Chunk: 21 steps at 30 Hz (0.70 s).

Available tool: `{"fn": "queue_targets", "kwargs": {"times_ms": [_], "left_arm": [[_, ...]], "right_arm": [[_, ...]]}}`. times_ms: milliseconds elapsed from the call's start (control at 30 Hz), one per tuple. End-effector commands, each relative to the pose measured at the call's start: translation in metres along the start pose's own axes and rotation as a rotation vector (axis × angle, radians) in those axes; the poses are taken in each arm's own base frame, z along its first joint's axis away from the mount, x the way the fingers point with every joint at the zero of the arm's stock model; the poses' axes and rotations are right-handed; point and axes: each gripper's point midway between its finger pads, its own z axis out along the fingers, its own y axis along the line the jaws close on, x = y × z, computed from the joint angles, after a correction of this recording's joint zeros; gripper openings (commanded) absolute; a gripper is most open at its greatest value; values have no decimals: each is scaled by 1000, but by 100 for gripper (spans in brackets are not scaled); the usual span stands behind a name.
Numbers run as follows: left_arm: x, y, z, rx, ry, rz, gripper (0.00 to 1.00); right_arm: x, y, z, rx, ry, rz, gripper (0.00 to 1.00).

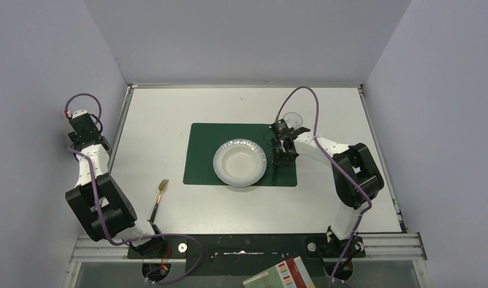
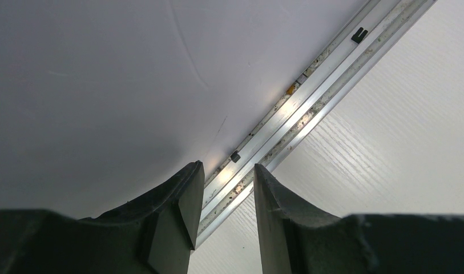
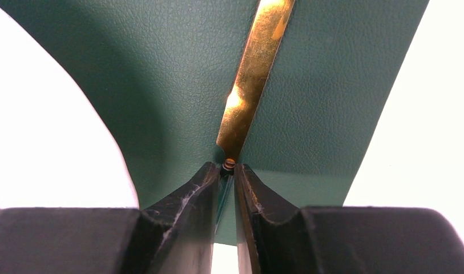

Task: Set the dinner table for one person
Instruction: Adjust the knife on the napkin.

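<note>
The white dinner table (image 1: pixel 157 120) carries a dark green placemat (image 1: pixel 202 150) with a white paper bowl (image 1: pixel 240 163) on it. My right gripper (image 1: pixel 282 153) is low over the placemat's right strip, beside the bowl. In the right wrist view the gripper (image 3: pixel 228 171) is shut on a knife (image 3: pixel 255 74) where the thin dark handle meets the gold blade; the blade lies along the placemat (image 3: pixel 178 68). A gold-headed fork (image 1: pixel 159 195) with a dark handle lies on the table at the near left. My left gripper (image 1: pixel 79 123) is open and empty at the table's left rim (image 2: pixel 309 97).
A clear glass (image 1: pixel 293 119) stands just behind the right gripper, off the placemat's far right corner. Grey walls close in the table on three sides. A book (image 1: pixel 280 276) lies below the near edge between the arm bases.
</note>
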Motion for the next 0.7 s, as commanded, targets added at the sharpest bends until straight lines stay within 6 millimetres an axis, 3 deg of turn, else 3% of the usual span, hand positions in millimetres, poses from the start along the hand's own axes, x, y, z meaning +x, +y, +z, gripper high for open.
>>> {"fn": "queue_targets", "kwargs": {"times_ms": [0,667], "left_arm": [[-25,1,-4,-3,-65,-16,37],[-27,4,-6,-12,-68,-19,37]], "right_arm": [[-13,6,-10,-34,-36,8,18],[-2,-3,-7,-29,17,-47,12]]}}
